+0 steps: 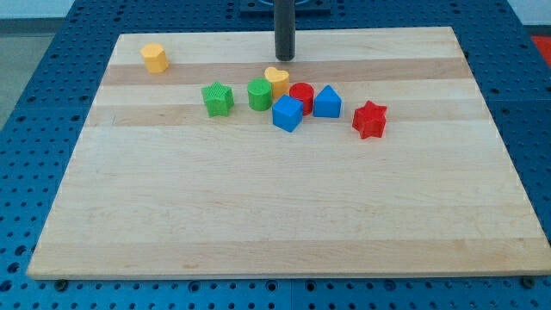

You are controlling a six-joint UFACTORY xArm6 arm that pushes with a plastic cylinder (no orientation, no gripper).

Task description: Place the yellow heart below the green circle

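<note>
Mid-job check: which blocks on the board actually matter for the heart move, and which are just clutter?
In the job:
yellow heart, touching the green circle
my tip, just above the heart toward the view's top

Just lying about:
green star
blue cube
red cylinder
blue triangular block
red star
yellow hexagon

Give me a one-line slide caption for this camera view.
My tip sits just above the yellow heart, which touches the green circle in a cluster of blocks.

Green star [218, 99], red star [369, 119]
</note>
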